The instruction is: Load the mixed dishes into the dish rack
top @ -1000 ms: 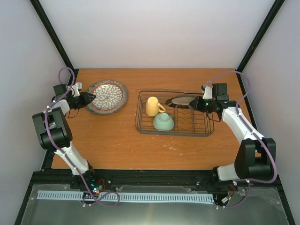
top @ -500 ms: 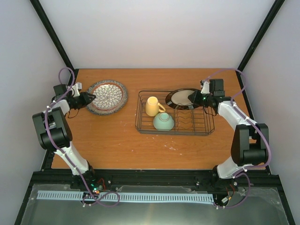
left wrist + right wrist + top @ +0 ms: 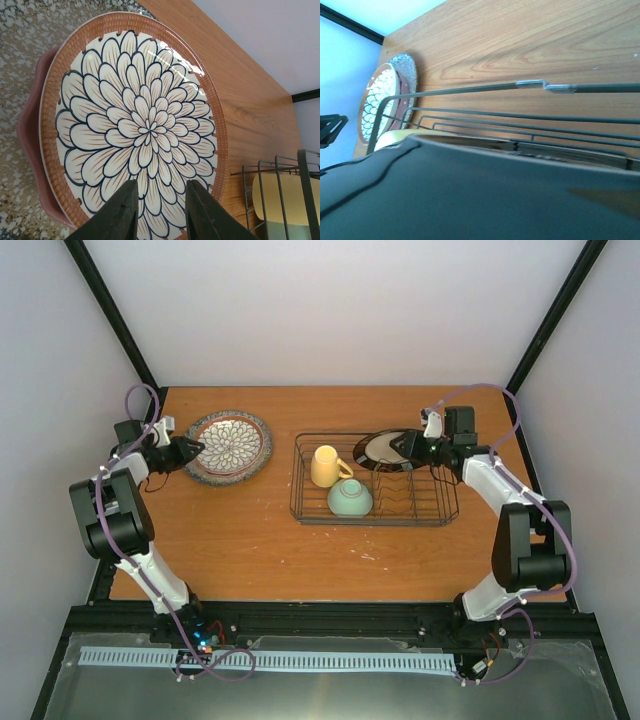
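Step in hand, by judgement: settling the cream striped-rim plate (image 3: 383,449) among the prongs at 12 to 1 o'clock of the dish rack (image 3: 400,524). Right gripper (image 3: 408,448) at the 3 o'clock edge of this plate. Cannot tell whether clamped on the rim or loosened, with the dark underside filling the lower part of the wrist view.

To do it well: release only once the plate leans firmly on a prong, then draw back toward 3 o'clock without hooking a wire.

Inside the rack, apart from the plate: yellow mug (image 3: 324,466) at 10 o'clock, mint bowl (image 3: 349,499) at 7 o'clock.

Left gripper (image 3: 161,190), jaws a little apart and holding nothing, over the 9 o'clock rim of the brown petal plate (image 3: 140,125). This one stacked on the pink plate (image 3: 30,130), at 9 o'clock from the rack, on the table (image 3: 250,550). Both not yet loaded.
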Available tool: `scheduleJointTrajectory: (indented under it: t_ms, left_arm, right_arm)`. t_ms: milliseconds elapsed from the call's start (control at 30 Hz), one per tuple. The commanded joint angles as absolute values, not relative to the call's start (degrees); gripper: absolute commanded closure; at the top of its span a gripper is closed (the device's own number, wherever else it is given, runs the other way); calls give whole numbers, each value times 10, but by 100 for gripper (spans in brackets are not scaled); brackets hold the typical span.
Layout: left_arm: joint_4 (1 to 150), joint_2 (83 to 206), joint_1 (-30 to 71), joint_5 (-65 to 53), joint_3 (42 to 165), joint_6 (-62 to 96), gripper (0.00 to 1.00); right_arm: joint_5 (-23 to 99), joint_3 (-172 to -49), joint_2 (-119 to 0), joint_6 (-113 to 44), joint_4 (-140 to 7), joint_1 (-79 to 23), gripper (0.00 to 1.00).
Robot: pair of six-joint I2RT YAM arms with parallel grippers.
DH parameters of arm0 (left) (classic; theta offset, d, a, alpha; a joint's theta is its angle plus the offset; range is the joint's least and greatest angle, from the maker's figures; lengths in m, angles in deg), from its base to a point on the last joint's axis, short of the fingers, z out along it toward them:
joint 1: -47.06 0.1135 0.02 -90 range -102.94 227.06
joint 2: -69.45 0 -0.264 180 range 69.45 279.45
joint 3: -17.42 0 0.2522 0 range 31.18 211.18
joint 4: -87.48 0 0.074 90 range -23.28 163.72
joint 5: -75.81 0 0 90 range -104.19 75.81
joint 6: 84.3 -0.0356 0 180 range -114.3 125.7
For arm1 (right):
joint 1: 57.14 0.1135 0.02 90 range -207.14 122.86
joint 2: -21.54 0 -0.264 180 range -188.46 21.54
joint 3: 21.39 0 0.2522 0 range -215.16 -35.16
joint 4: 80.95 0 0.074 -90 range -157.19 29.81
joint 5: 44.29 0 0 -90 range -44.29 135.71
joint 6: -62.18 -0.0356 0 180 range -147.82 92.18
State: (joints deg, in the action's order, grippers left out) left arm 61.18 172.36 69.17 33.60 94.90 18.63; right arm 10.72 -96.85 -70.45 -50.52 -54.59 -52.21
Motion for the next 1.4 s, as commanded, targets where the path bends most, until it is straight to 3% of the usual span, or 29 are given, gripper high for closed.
scheduleJointTrajectory:
  t_ms: [0,433,767,1367]
  left_arm:
    - [609,1724,694,337,964,176,73]
    - [609,1719,693,340,963,176,73]
    - [589,1748,708,341,987,180,73]
    - [526,1847,708,264,1077,136,70]
  right_arm:
    - [74,-950,-656,-489,-554,-519,64]
    - [33,-919,-539,-427,-438,-518,58]
    - [42,-897,-441,-421,-459,-519,54]
    - [36,-904,-433,-409,-454,-518,52]
